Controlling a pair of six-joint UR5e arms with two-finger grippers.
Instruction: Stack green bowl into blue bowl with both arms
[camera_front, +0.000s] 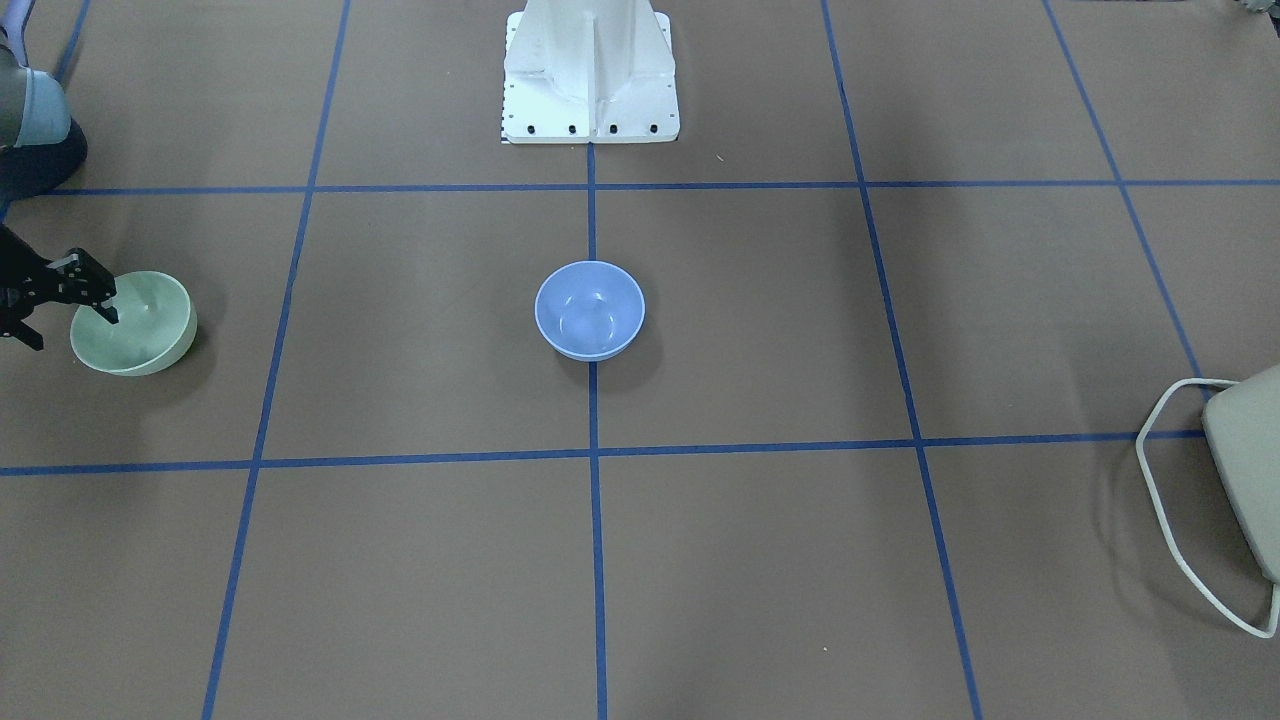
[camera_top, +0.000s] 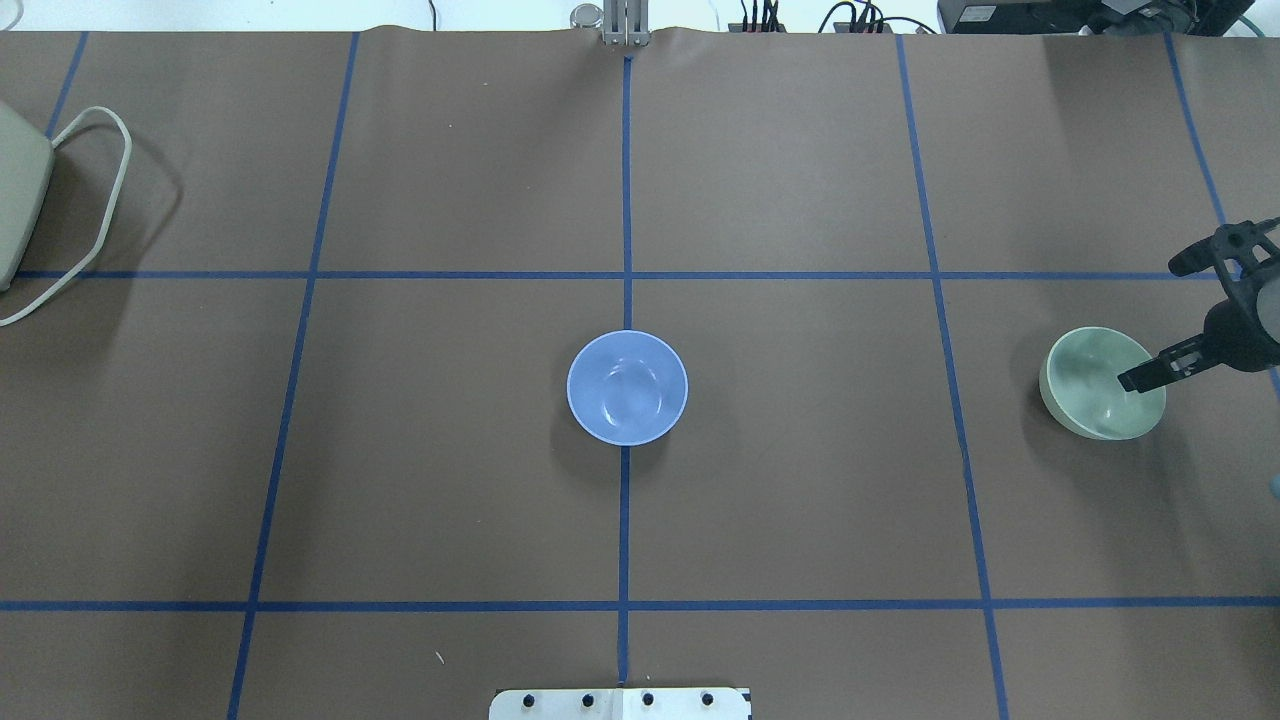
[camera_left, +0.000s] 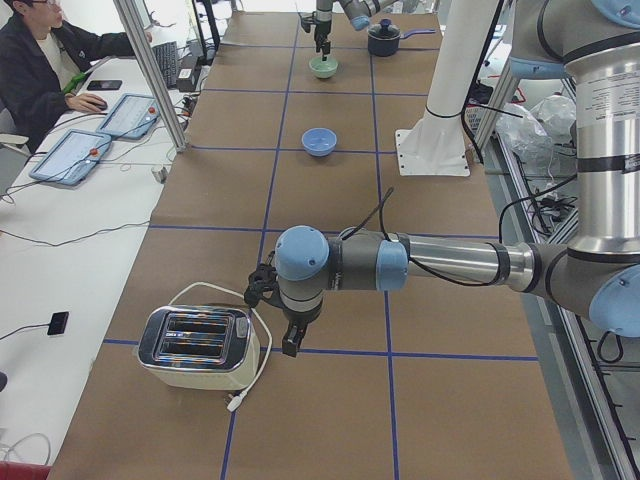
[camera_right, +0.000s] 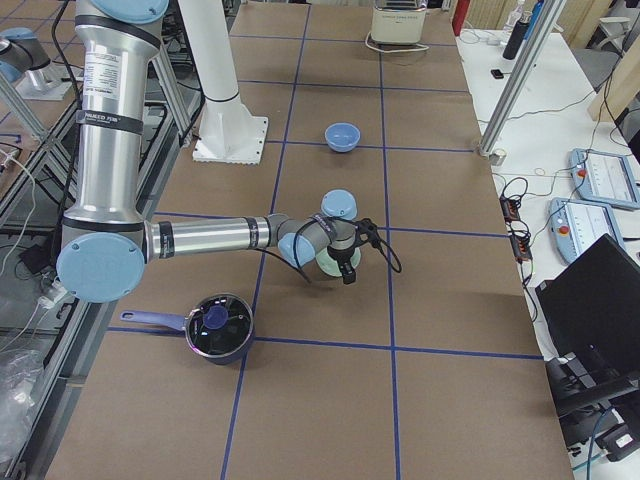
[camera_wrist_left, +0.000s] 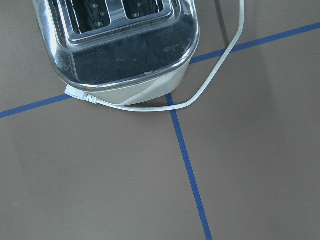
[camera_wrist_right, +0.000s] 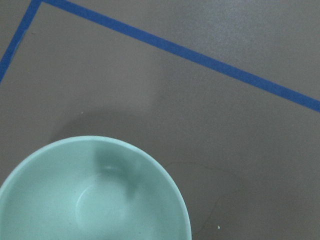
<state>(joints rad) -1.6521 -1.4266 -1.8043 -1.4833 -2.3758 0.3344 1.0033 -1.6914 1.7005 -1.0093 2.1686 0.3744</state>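
Across the brown paper-covered tabletop (camera_top: 800, 500) with its blue tape grid, log the layout as follows.

Grey tubular right arm (camera_right: 200, 238): reaches low over the robot's right end. Grey tubular left arm (camera_left: 440, 262): stretched to the opposite end, beside the cream and chrome toaster (camera_left: 195, 345), well apart from both bowls. You can count the right arm as much the nearer one.

Small round periwinkle-blue plastic bowl (camera_top: 627, 387): upright, empty, on the centre tape line in front of the robot's base.

Small round pale mint-green plastic bowl (camera_top: 1085, 380): upright on the tabletop at the right end, well apart from the blue one. Not yet stacked, so the task reads as being at the pick-up step.

Right arm's black fingers (camera_front: 92, 292): spread wide. One hangs over the green bowl's hollow. The other stands outside the rim on the side away from the blue bowl, so the bowl wall lies between them. Whether the inner one touches the bowl, you cannot tell from these views. The bowl is round, so there is no long axis to match. What counts is closing on that wall, then a carry toward the robot's left, to the centre.

Left arm's fingers (camera_left: 290, 340): seen only from the side camera, so their spread cannot be told.
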